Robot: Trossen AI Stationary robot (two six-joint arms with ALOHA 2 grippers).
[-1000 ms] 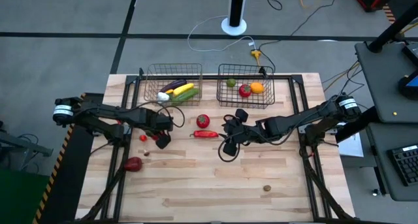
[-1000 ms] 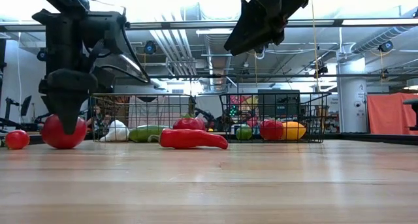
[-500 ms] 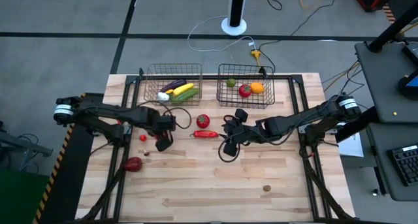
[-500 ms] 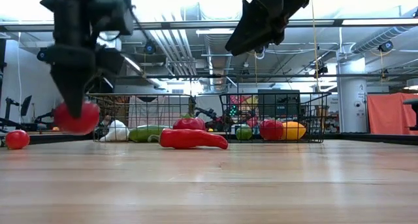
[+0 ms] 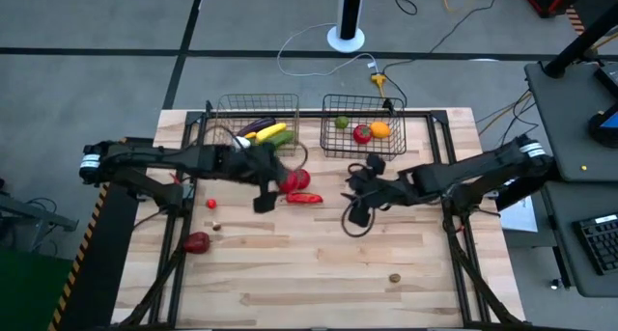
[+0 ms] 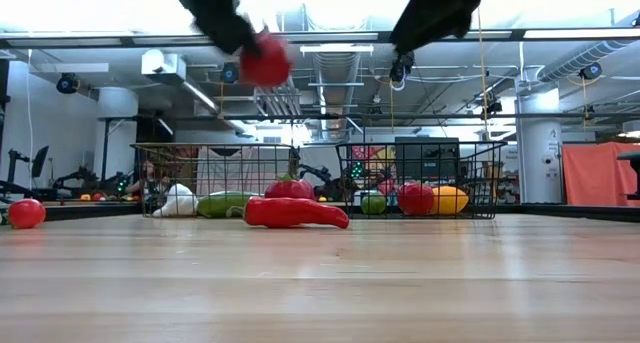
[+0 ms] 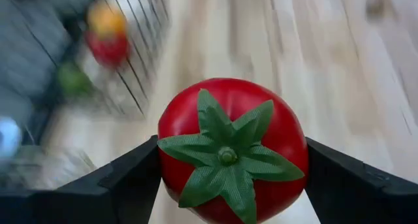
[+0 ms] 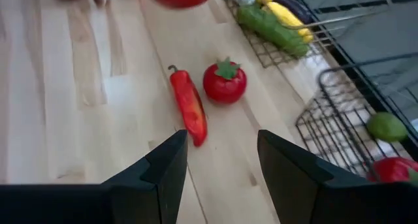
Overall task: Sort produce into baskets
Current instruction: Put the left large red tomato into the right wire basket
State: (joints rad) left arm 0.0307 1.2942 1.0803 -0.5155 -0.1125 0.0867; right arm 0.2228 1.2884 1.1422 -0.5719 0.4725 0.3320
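1. The left gripper is clamped on a red tomato, one finger on each side of it, calyx facing the wrist camera
2. In the high view that tomato hangs above the table, just in front of the left basket and almost over a second tomato lying on the wood
3. Beside the table tomato lies the red pepper
4. Carrying well means keeping the load high enough to clear the wire rim, centring over the chosen basket, then opening
5. The right gripper hovers near the red pepper, fingers apart and empty, in front of the right basket
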